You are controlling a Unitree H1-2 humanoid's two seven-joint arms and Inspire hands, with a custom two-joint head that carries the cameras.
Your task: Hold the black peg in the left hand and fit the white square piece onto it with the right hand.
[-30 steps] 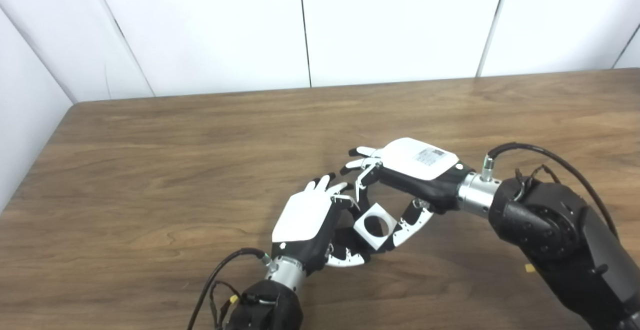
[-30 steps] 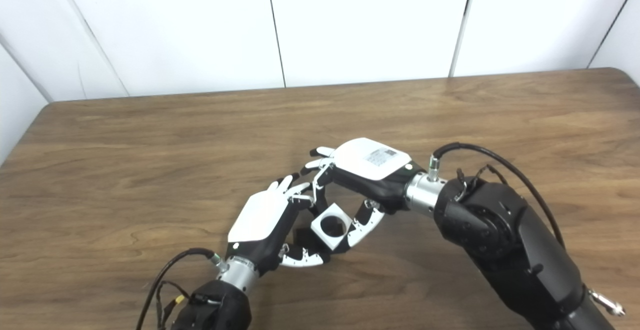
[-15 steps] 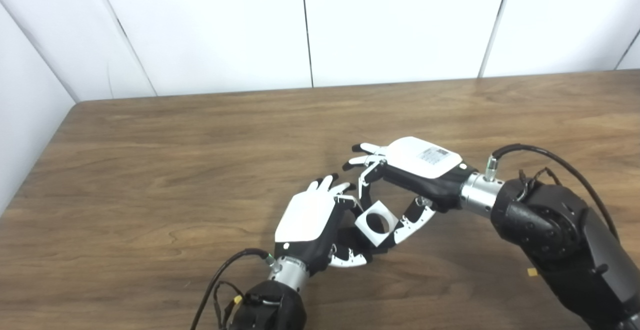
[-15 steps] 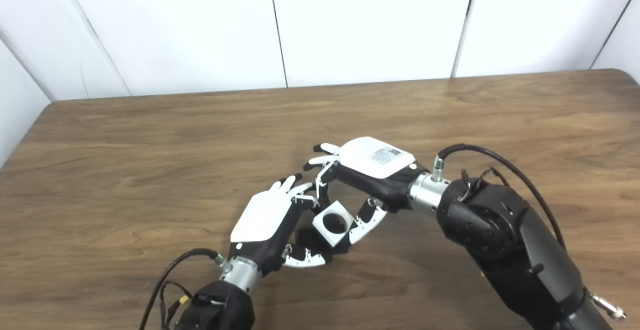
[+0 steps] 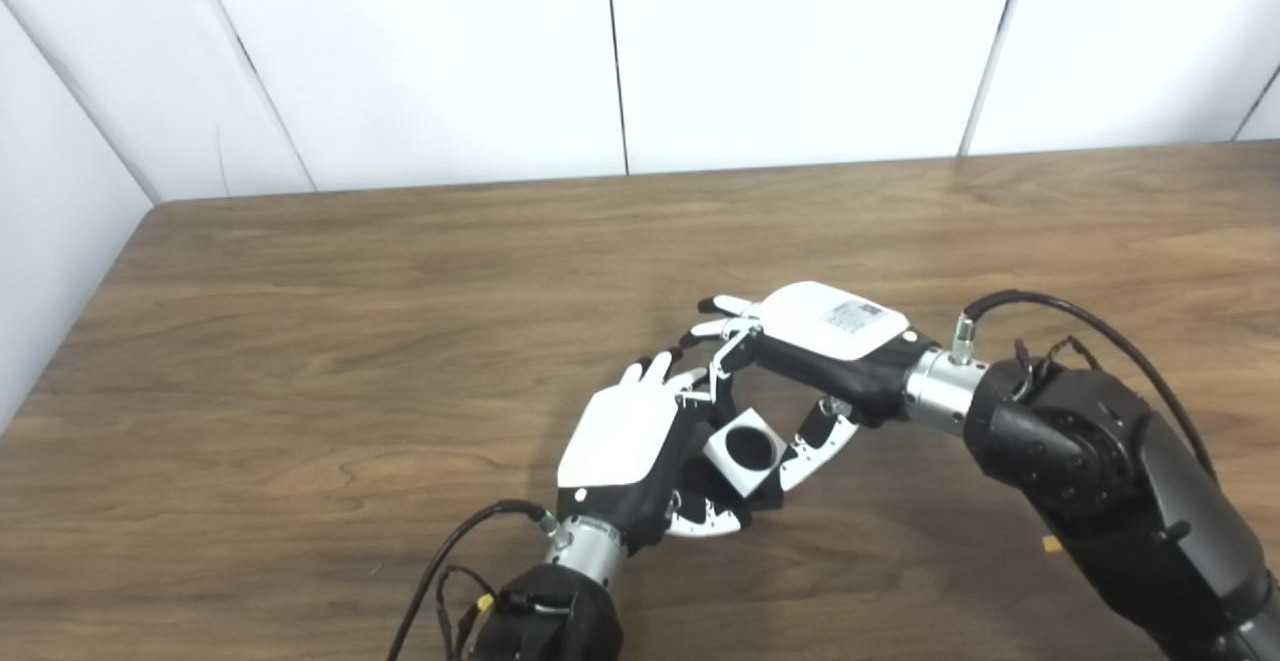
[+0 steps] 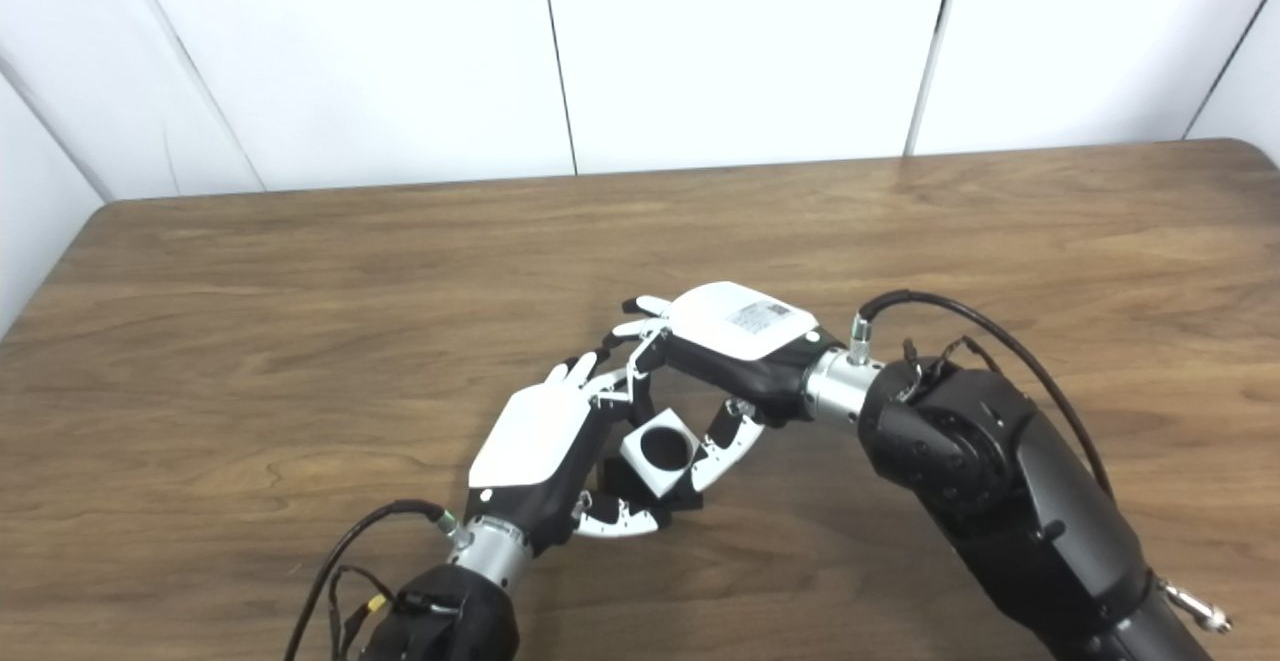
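The left hand [image 5: 622, 439] rises from the bottom edge on a black forearm with a silver wrist ring, its smooth white back plate turned up and tilted toward the right. Its fingers [image 5: 655, 369] point away up the table, slightly curled, and the thumb [image 5: 705, 519], white with black segments, sweeps under to the right. Between thumb and fingers is a dark mass that should be the peg [image 6: 612, 482], but it blends with the black palm and its shape cannot be made out; the hand looks closed around it, though the grip itself is hidden.

Just right of that hand sits the piece [image 5: 743, 451], a matte white block, square with a round hole through its upper face. The hole now reads solid black, as if filled from below; whether the peg is truly inside cannot be told. The piece is tilted, one corner toward the camera.

The right hand [image 5: 825, 333] reaches in from the right on a thick black arm with a looping cable, palm down, its glossy white back plate bearing a small printed label. Its forefinger and thumb [image 5: 820, 441] pinch the piece from opposite sides, while the other fingers stretch out leftward, nearly meeting the left fingertips.

The table [image 5: 300, 341] is brown wood-grain laminate, backed by plain white wall panels [image 5: 800, 41].
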